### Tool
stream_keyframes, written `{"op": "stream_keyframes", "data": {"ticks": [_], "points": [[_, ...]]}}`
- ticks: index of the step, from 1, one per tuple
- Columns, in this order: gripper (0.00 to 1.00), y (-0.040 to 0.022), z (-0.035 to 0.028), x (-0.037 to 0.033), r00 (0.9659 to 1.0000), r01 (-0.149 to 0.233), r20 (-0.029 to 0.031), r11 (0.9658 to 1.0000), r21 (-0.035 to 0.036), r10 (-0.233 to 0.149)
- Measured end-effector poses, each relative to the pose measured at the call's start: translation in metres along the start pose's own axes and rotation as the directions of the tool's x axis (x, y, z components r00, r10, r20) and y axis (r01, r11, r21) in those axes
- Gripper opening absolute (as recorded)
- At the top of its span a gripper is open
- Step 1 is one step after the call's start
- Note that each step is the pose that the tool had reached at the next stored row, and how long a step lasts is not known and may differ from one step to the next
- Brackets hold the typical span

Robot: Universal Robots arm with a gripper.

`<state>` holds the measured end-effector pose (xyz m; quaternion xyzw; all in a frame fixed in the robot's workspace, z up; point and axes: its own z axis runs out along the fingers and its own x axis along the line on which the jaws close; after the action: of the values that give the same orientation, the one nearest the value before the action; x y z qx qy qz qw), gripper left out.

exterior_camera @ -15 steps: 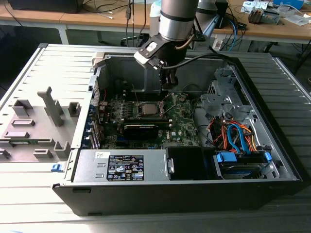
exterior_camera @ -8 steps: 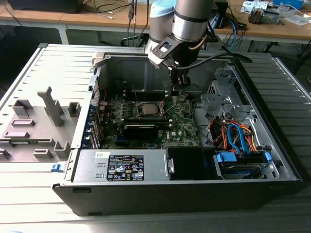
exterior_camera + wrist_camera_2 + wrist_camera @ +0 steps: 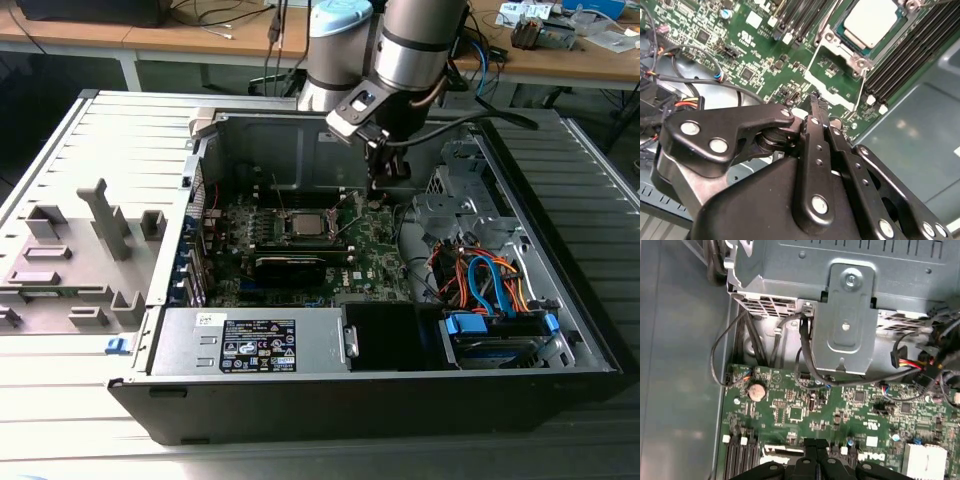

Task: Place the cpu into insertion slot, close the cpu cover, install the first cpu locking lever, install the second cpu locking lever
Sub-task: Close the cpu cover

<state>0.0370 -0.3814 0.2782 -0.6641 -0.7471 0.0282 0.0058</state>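
The cpu, a small square chip with a silvery top, lies in the insertion slot on the green circuit board; in the exterior view the cpu sits mid-board. The cpu cover, a thin silver frame with a window, is flipped open beside the slot, towards my fingers. A thin wire locking lever stands free along the slot's edge. My gripper is shut with nothing between its fingers, hovering above the board just off the open cover. In the exterior view the gripper hangs to the right of the slot.
The open computer case holds a power supply at the front and a drive bay with orange and blue cables on the exterior view's right. Black memory slots flank the socket. A metal bracket and cables border the board.
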Motion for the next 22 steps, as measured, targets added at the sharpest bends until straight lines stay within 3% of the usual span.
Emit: {"op": "stream_keyframes", "data": {"ticks": [9, 11, 18, 20, 22], "points": [[0.11, 0.0096, 0.0202, 0.0108, 1.0000, -0.008, -0.0009, 1.0000, 0.0045, 0.008], [0.11, 0.0092, 0.0212, 0.0117, 1.0000, -0.008, -0.0009, 1.0000, 0.0045, 0.008], [0.11, -0.0045, 0.0221, 0.0147, 0.9999, -0.010, -0.0063, 0.9999, 0.0039, 0.010], [0.11, -0.0129, 0.0224, 0.0157, 0.9999, -0.012, -0.0085, 0.9999, 0.0038, 0.012], [0.11, -0.0165, 0.0226, 0.0162, 0.9999, -0.012, -0.0090, 0.9999, 0.0038, 0.012]]}}
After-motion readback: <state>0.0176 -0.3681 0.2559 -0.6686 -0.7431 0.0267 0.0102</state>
